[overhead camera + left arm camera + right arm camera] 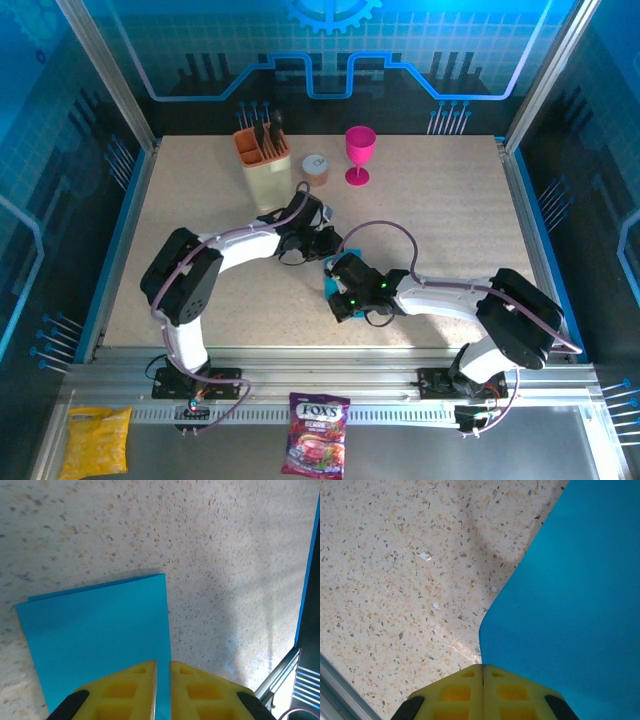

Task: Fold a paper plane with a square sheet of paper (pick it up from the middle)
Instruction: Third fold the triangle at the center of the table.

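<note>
Top external: square sheet of paper [329, 290] at middle of surface [430, 220], mostly covered.
Left tool [162, 666]: narrow slit over the paper's edge; grip unclear.
Right tool [483, 669]: closed on the paper's lifted edge.

On table [450, 220], sheet of paper [100, 635]; goblet [359, 153] well behind it.

I get bright even light from above, soft shadows on table [450, 200], blue tint on walls [60, 150], little blur.
</note>
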{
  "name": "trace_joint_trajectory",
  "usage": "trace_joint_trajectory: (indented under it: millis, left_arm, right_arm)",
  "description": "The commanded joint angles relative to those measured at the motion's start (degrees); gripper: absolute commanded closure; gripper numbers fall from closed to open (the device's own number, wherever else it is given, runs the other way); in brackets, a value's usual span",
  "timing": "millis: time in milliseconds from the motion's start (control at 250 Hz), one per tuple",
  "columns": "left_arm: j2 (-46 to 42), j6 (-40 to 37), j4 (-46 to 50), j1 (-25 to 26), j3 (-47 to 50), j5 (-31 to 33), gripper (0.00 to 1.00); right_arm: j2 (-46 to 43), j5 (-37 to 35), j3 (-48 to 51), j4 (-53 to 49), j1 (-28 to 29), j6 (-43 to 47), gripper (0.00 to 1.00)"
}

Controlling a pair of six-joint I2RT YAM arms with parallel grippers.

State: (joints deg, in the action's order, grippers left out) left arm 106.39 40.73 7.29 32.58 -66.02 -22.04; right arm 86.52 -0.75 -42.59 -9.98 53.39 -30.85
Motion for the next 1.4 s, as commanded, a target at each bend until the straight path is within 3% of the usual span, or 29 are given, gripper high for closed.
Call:
trace_joint_trajectory:
  millis: [0, 491, 1394]
  left_arm:
    - [2.18, -4.53, 2.29, -0.15, -3.21, -4.53, 0.85]
    - [9.22, -7.90, 1.94, 0.45, -5.17, -6.61, 0.87]
    - [10.51, -10.98, 5.72, 1.39, -2.83, -0.41, 0.98]
  right_arm:
    - [-1.09, 1.45, 0.41, 0.50, -0.91, -0.11, 1.00]
    - [-0.74, 3.93, 1.32, 1.98, -2.66, -0.01, 1.00]
    - [-1.38, 10.46, 1.98, 2.44, -12.84, 2.49, 1.00]
